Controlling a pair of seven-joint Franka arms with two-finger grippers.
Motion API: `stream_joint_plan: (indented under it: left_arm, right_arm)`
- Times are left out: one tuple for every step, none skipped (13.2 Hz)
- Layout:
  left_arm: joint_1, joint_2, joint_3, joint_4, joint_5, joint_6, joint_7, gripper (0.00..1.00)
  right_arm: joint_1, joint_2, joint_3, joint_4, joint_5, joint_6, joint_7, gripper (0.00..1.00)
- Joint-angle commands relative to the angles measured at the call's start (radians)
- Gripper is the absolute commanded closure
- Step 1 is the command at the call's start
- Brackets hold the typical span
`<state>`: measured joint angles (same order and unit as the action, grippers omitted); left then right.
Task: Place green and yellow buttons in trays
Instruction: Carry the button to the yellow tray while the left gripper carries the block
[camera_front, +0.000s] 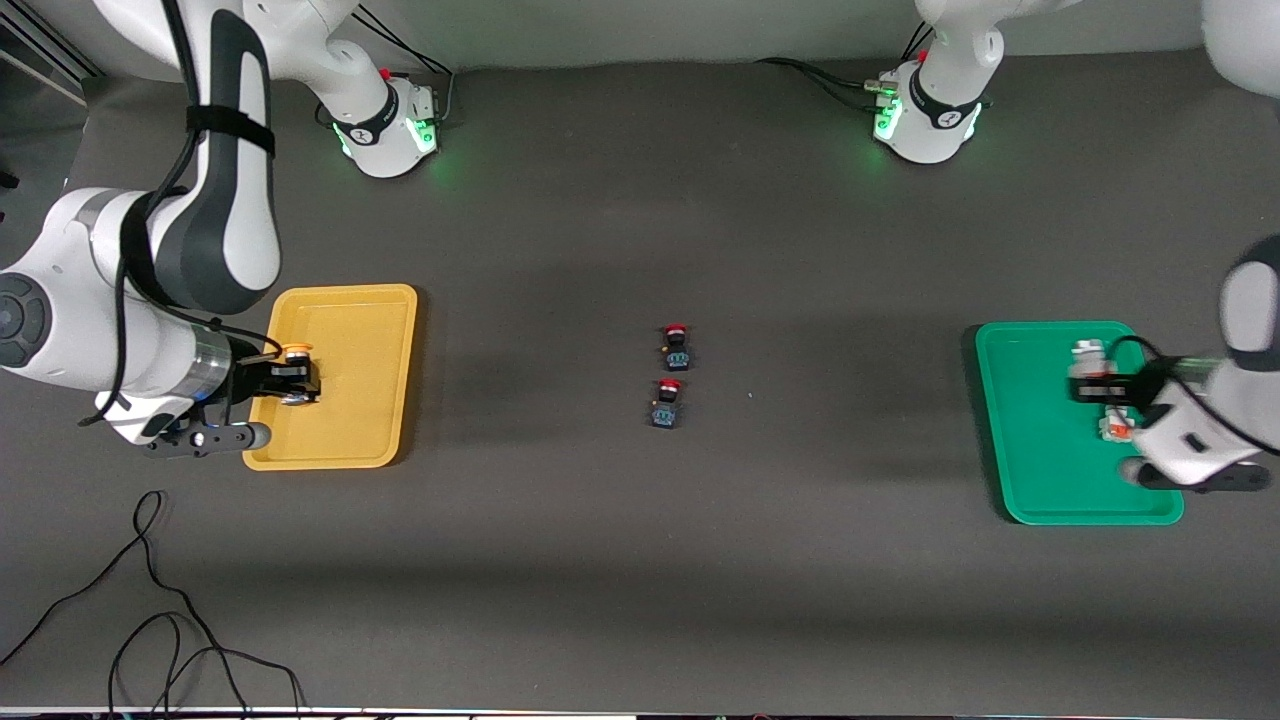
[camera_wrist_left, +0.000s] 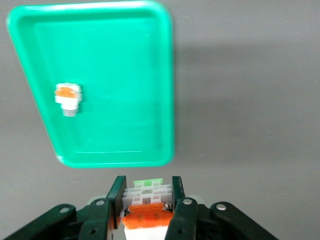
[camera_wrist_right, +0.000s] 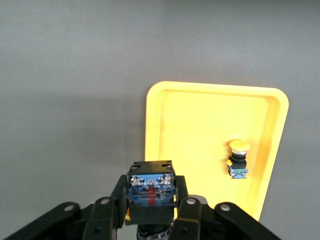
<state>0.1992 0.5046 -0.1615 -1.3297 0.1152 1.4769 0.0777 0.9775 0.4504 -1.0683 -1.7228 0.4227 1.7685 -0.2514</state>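
My right gripper (camera_front: 293, 382) is over the yellow tray (camera_front: 360, 320), near its edge at the right arm's end. It is shut on a black-bodied button (camera_wrist_right: 150, 192) whose blue underside faces the wrist camera. A second button with a yellow cap (camera_wrist_right: 238, 159) lies in the yellow tray (camera_wrist_right: 200, 125). My left gripper (camera_front: 1095, 385) is over the green tray (camera_front: 1030, 440) and is shut on a white switch with an orange face (camera_wrist_left: 147, 210). Another white and orange switch (camera_front: 1115, 428) lies in the green tray (camera_wrist_left: 125, 60); it also shows in the left wrist view (camera_wrist_left: 67, 97).
Two black-bodied buttons with red caps (camera_front: 676, 347) (camera_front: 667, 402) stand close together at the middle of the table. Loose black cables (camera_front: 150, 620) lie on the table near the front camera, at the right arm's end.
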Motion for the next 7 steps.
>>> stream_joint_plan:
  left_arm:
    - [0.074,0.045,-0.015,-0.083,0.069,0.133,0.094,1.00]
    - [0.095,0.060,-0.015,-0.138,0.083,0.219,0.103,1.00]
    - [0.108,0.071,-0.015,-0.185,0.084,0.293,0.103,1.00]
    - [0.114,0.080,-0.015,-0.225,0.083,0.356,0.102,1.00]
    - [0.115,0.097,-0.015,-0.248,0.083,0.403,0.102,1.00]
    - [0.117,0.110,-0.015,-0.270,0.083,0.436,0.100,1.00]
    - [0.117,0.126,-0.015,-0.296,0.083,0.474,0.099,1.00]
  right_arm:
    - [0.030,-0.016,0.008,-0.200,0.004,0.218,-0.054,0.91]
    - [0.030,-0.007,0.014,-0.271,0.033,0.305,-0.069,0.91]
    - [0.027,0.020,0.028,-0.302,0.063,0.349,-0.094,0.91]
    - [0.014,0.063,0.059,-0.302,0.098,0.357,-0.103,0.91]
    - [0.012,0.105,0.073,-0.302,0.140,0.368,-0.111,0.91]
    - [0.012,0.154,0.082,-0.302,0.181,0.393,-0.133,0.91]
    - [0.012,0.194,0.096,-0.302,0.242,0.396,-0.181,0.91]
